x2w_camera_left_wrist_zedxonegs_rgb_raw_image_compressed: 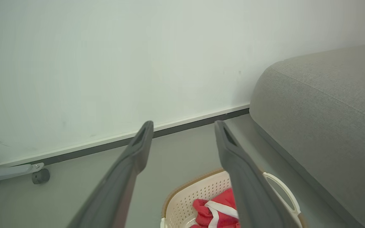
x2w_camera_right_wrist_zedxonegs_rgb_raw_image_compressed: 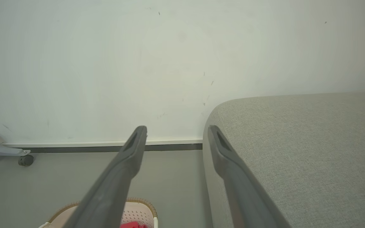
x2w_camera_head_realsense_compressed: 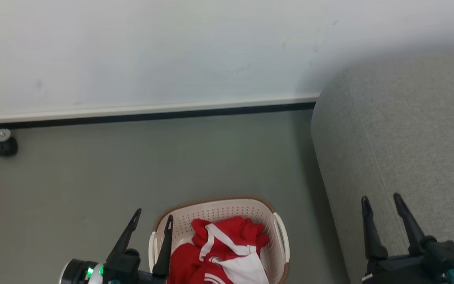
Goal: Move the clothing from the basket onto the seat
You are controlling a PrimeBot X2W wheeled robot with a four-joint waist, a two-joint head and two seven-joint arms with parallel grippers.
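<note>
Head view: clothing (x2w_camera_head_realsense_compressed: 227, 240) heaped in the basket (x2w_camera_head_realsense_compressed: 219, 198) close left of the seat (x2w_camera_head_realsense_compressed: 408, 138), likely for a short carry; left hand (x2w_camera_head_realsense_compressed: 154, 214) spread by the basket's left rim, seemingly poised to dip in; right hand (x2w_camera_head_realsense_compressed: 381, 197) spread, empty, over the seat.

White wall (x2w_camera_head_realsense_compressed: 172, 47), grey floor (x2w_camera_head_realsense_compressed: 93, 169), dark baseboard (x2w_camera_head_realsense_compressed: 152, 115)

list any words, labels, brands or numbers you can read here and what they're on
None can be read.
The clothing in the basket has white curved marks at the bottom edge of the head view, cut off there and not legible as letters.
The seat, wall and floor carry no text.
</note>
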